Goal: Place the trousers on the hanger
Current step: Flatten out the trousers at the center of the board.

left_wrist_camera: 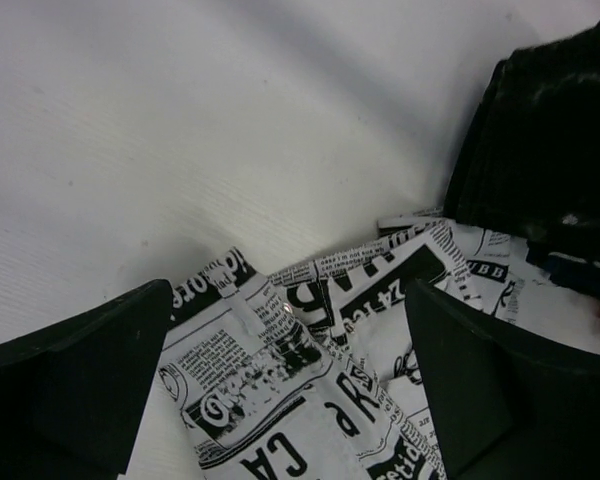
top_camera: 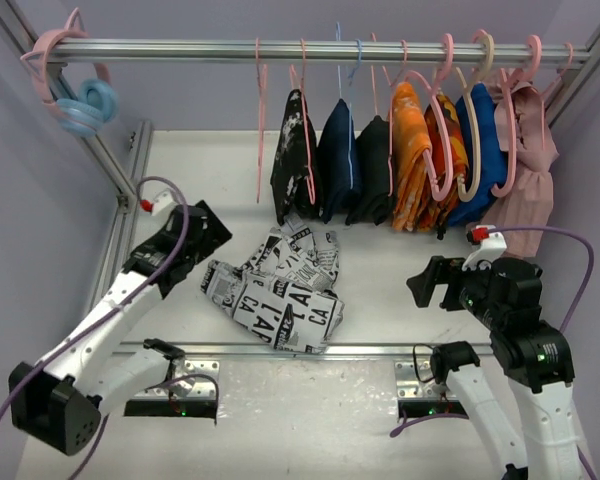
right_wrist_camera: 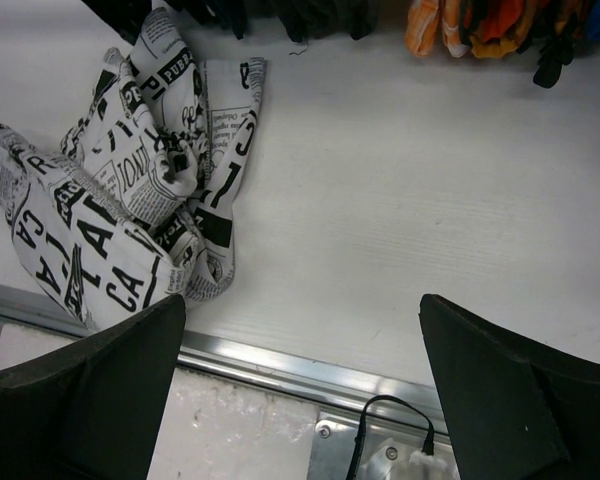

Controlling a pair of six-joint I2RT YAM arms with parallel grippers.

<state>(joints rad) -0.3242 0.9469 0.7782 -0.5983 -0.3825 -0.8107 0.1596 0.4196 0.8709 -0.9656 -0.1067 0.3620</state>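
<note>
The left gripper (top_camera: 213,232), jaws apart, is hovering nearer the trousers (top_camera: 280,290), which are lying crumpled at its four o'clock.

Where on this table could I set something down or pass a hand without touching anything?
The widest bare patch of table lies between the trousers and the right gripper, in front of the hanging clothes. Another lies back-left, between the frame post and the speckled garment. It is crowded around the left gripper, close by the trousers.
</note>
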